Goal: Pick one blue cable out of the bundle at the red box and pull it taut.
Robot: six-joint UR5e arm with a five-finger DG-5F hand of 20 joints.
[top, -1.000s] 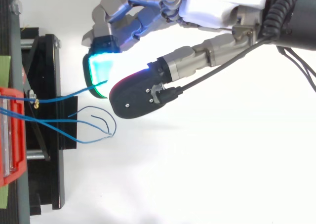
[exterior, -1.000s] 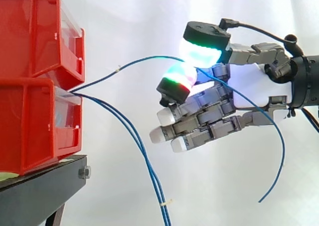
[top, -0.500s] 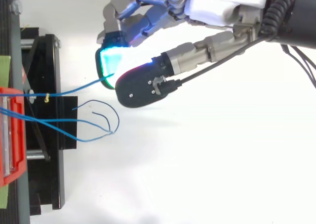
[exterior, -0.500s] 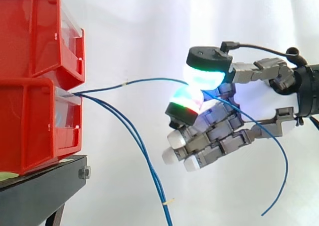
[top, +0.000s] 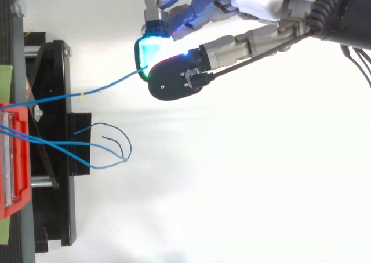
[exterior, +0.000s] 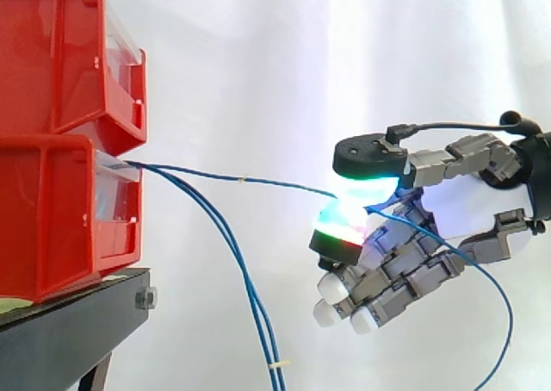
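One blue cable [exterior: 258,183] [top: 93,92] runs nearly straight from the lower red bin [exterior: 60,210] rightward to my hand [exterior: 430,227] [top: 255,2]. The hand is shut on this cable, pinching it between a cyan-green glowing thumb pad [exterior: 368,184] and a red-green fingertip [exterior: 337,227]. Past the pinch the cable's free end loops down at the right [exterior: 504,322]. The other blue cables [exterior: 245,288] of the bundle hang slack from the bin's mouth; in the top view their ends [top: 110,150] curl beside the stand.
A second red bin [exterior: 69,55] is stacked above the lower one, both on a black stand [exterior: 77,322] [top: 55,159] at the left. A white curtain backs the scene.
The hand has moved right and downward, away from the bins, keeping its pinch. The held cable went from a slack arc to a nearly straight line.
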